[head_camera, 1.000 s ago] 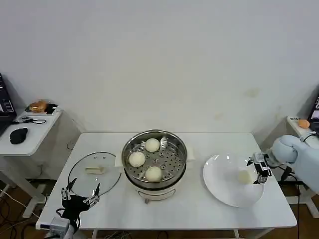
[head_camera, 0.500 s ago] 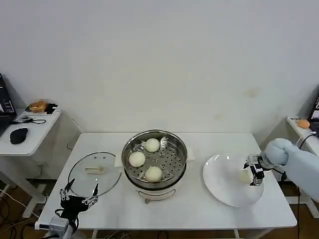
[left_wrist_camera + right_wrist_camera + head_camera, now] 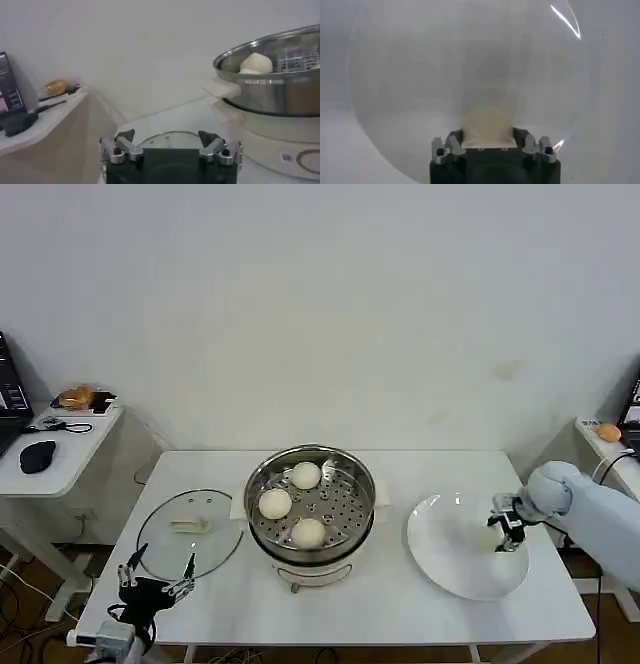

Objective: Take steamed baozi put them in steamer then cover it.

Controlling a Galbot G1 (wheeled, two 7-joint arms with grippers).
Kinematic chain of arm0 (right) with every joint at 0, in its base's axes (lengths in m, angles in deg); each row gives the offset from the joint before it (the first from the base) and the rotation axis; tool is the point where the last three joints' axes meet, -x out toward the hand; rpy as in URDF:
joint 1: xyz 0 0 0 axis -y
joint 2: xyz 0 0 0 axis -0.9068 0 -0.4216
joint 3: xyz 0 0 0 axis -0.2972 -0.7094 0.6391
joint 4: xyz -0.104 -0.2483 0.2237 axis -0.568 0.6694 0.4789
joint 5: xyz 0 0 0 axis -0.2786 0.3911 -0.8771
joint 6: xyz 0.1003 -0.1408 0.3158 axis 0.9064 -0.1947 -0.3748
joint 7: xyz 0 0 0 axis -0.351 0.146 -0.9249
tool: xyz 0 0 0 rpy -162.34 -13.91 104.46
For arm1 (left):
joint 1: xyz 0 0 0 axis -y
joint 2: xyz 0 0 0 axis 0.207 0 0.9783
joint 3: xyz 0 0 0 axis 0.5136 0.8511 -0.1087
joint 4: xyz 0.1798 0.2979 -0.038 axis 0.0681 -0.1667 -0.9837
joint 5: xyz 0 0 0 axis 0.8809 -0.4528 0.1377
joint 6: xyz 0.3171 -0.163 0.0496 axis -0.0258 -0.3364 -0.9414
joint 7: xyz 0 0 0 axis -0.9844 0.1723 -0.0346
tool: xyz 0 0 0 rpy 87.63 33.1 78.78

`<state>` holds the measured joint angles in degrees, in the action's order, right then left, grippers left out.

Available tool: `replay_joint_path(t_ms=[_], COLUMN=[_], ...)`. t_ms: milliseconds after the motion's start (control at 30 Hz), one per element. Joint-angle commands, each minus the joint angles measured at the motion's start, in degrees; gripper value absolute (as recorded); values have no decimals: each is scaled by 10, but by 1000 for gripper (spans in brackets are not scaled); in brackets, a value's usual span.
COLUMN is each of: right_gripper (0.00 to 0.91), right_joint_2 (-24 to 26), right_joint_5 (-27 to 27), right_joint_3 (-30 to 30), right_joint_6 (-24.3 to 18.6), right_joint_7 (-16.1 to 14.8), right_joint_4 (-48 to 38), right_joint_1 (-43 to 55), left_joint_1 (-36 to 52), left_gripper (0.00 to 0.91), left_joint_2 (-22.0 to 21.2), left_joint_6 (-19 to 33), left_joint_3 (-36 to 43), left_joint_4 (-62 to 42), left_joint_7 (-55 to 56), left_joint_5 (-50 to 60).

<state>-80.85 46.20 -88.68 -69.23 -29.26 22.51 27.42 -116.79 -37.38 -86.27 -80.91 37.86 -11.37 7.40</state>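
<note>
I have the right gripper [image 3: 503, 533] straddling the last off-white round baozi [image 3: 489, 536] on the flat white plate [image 3: 448, 569], fingers not yet clamped, right of the shiny steel steamer [image 3: 311, 502]; the left gripper [image 3: 158, 576] waits spread near the clear glass cover [image 3: 190, 533].

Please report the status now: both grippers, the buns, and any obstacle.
Right gripper around last off-white bun on white plate. Left gripper open, idle by glass lid. Three buns in steel steamer. No obstacle.

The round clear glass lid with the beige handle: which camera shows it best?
The head view: the round clear glass lid lies flat and whole left of the shiny steel steamer pot. The left wrist view catches just its rim behind the open left gripper.
</note>
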Motion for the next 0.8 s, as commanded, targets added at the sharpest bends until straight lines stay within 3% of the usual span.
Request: replay_joint_path(t_ms=[33, 300, 400, 600, 800], right_gripper=[625, 625, 625, 635, 635], right_joint_2=[-1, 19, 12, -41, -111], right_joint_5=[-8, -70, -113, -211, -293], right_joint_3=[-5, -69, -119, -235, -288], right_joint_6=[3, 36, 54, 86, 120], right_joint_7=[-5, -9, -6, 1, 23], right_joint_4=[6, 86, 130, 172, 201], right_joint_1=[22, 149, 233, 409, 487], left_joint_1=[-2, -5, -5, -4, -4], left_gripper=[907, 907, 907, 907, 907], left_joint_2=[-2, -4, -3, -2, -3], left_joint_6=[0, 0, 0, 0, 0], left_joint_3=[-1, -2, -2, -2, -3], left_joint_4=[4, 13, 14, 22, 26], left_joint_7=[0, 0, 0, 0, 0], left_joint_5=[0, 1, 1, 1, 1])
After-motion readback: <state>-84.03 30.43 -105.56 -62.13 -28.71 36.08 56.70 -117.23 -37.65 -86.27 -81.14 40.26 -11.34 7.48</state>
